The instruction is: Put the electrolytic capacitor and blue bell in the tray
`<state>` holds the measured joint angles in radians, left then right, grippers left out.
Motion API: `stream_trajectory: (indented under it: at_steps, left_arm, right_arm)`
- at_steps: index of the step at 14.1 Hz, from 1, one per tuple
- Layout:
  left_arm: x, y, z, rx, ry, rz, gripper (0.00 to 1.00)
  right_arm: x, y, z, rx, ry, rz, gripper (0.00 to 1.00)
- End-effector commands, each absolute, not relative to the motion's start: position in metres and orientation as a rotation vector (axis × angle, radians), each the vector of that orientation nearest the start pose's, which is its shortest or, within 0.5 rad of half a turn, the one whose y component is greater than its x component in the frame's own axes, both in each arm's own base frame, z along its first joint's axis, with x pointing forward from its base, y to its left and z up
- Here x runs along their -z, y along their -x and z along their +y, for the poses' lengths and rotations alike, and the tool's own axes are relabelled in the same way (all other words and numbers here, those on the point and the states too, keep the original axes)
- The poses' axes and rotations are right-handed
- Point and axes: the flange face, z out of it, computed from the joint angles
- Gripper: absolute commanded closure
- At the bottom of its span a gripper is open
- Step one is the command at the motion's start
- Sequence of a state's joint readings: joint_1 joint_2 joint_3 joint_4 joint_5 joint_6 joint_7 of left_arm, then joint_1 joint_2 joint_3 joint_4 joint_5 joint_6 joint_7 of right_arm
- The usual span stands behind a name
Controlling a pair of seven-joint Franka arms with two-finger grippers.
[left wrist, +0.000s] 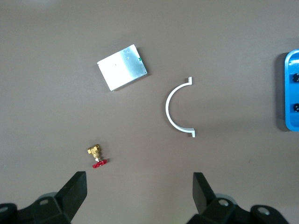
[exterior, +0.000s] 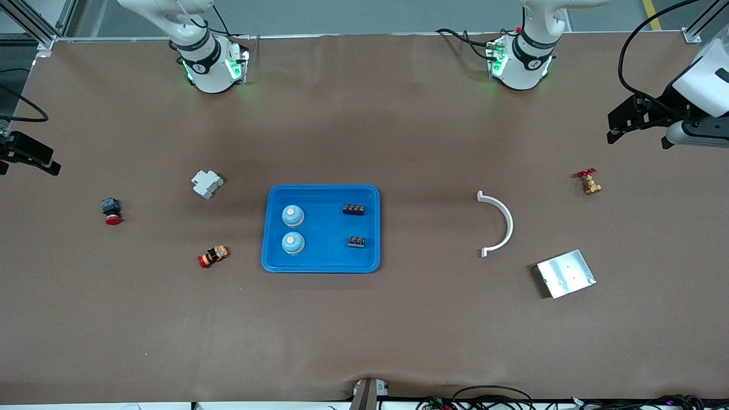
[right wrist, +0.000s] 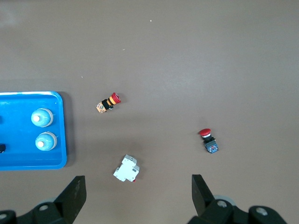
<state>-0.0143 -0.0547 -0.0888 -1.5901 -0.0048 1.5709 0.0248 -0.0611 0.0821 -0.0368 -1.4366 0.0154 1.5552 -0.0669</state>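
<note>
1. The table (exterior: 364,330) is seen with both arms drawn back toward its ends, apparently waiting
2. The tray (exterior: 320,263) sits mid-table, between the two arms' ends; the task's things are all found inside it
3. Two bells (exterior: 293,215), both pale blue domes, are set in the tray toward the right arm's end, one nearer the front camera than the other, apart from each other
4. Two small black parts (exterior: 353,209), taken to be the capacitors though too small to be sure of, lie in the tray toward the left arm's end
5. The left gripper (left wrist: 138,196) is held wide open and empty over bare table near the brass valve (exterior: 590,183)
6. The right gripper (right wrist: 138,198) is likewise spread wide with nothing in it, over bare table near the white breaker (exterior: 207,183)
7. The task is judged complete: nothing of it is left outside the tray, and only unrelated parts remain on the table
</note>
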Motion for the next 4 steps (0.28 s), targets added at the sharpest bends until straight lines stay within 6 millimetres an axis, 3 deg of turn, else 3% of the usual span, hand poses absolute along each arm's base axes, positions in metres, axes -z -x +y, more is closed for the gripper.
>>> stream_trajectory:
  at_steps: [1,4]
  left_arm:
    - [-0.6530,-0.5309,-0.0586,0.056,3.120,0.222,0.00]
    - [-0.6522,-0.5315,-0.0578,0.053,3.120,0.220,0.00]
  right_arm:
    - [-0.6453,-0.5729,-0.0525,0.065,3.127,0.034,0.00]
    - [-0.6452,-0.5727,-0.0533,0.062,3.127,0.037,0.00]
